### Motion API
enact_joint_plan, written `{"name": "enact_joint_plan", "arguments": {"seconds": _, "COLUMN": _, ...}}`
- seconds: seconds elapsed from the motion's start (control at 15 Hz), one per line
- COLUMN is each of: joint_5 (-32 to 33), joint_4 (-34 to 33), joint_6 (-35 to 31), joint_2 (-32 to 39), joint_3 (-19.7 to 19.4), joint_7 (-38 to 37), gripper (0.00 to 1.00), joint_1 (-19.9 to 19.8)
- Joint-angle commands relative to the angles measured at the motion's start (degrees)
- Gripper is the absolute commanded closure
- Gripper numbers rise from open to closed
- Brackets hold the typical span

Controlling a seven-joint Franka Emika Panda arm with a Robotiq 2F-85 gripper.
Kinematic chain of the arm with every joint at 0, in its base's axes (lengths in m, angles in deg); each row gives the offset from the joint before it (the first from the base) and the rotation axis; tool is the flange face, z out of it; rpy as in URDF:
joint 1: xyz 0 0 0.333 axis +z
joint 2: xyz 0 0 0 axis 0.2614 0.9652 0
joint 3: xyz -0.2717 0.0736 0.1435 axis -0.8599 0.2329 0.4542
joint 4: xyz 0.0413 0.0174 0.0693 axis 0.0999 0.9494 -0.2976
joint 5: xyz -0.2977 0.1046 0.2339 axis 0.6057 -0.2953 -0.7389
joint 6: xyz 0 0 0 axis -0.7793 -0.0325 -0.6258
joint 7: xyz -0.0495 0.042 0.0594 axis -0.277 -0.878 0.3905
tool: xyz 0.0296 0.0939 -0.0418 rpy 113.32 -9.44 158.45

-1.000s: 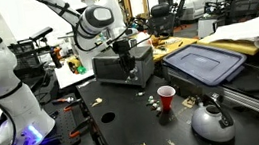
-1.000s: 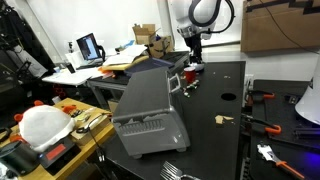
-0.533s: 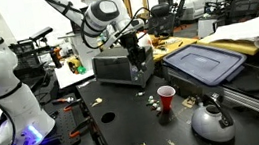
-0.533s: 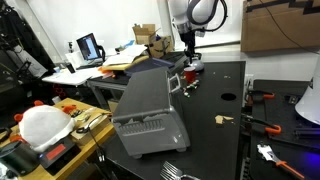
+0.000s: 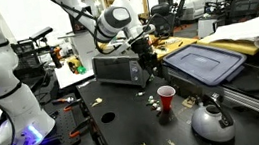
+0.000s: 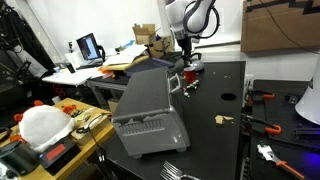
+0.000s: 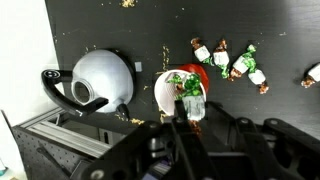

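Observation:
My gripper (image 7: 190, 112) is shut on a small wrapped candy (image 7: 192, 98) with a green, white and red wrapper. Seen from the wrist, the candy hangs over the mouth of a red cup (image 7: 170, 90) with a white inside. In an exterior view the gripper (image 5: 145, 52) hovers in the air, above and slightly left of the red cup (image 5: 166, 98), beside the silver toaster (image 5: 121, 70). Several more wrapped candies (image 7: 225, 58) lie on the black table next to the cup. The gripper (image 6: 184, 52) also shows at the far end of the table.
A white kettle (image 7: 100, 80) with a black handle stands close to the cup, kettle (image 5: 212, 121). A blue bin lid (image 5: 207, 63) lies behind it. The toaster (image 6: 148, 112) fills the near table. Crumbs and tools are scattered over the tabletop.
The arm has swung away from in front of the toaster toward the red cup, carrying the candy. The jaws have stayed closed on it.

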Motion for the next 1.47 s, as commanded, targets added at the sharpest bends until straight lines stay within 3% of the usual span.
{"name": "enact_joint_plan", "arguments": {"seconds": 0.0, "joint_5": 2.0, "joint_4": -4.1, "joint_6": -0.7, "joint_2": 4.7, "joint_3": -1.7, "joint_7": -0.2, "gripper": 0.93, "joint_1": 0.1}}
{"name": "enact_joint_plan", "arguments": {"seconds": 0.73, "joint_5": -3.7, "joint_4": -11.3, "joint_6": -3.0, "joint_2": 13.7, "joint_3": -2.7, "joint_7": 6.8, "gripper": 0.93, "joint_1": -1.5}}
{"name": "enact_joint_plan", "arguments": {"seconds": 0.8, "joint_5": -4.7, "joint_4": -11.7, "joint_6": -3.1, "joint_2": 14.0, "joint_3": -2.6, "joint_7": 7.9, "gripper": 0.48, "joint_1": -1.7}}
{"name": "enact_joint_plan", "arguments": {"seconds": 0.93, "joint_5": -6.9, "joint_4": -11.8, "joint_6": -3.0, "joint_2": 13.9, "joint_3": -2.5, "joint_7": 9.9, "gripper": 0.41, "joint_1": -1.8}}
{"name": "enact_joint_plan", "arguments": {"seconds": 1.27, "joint_5": -10.2, "joint_4": -8.8, "joint_6": -0.1, "joint_2": 9.3, "joint_3": -2.3, "joint_7": 13.8, "gripper": 0.03, "joint_1": -1.1}}
{"name": "enact_joint_plan", "arguments": {"seconds": 1.4, "joint_5": -13.1, "joint_4": -6.1, "joint_6": 1.6, "joint_2": 5.8, "joint_3": -0.9, "joint_7": 16.8, "gripper": 0.00, "joint_1": -1.6}}
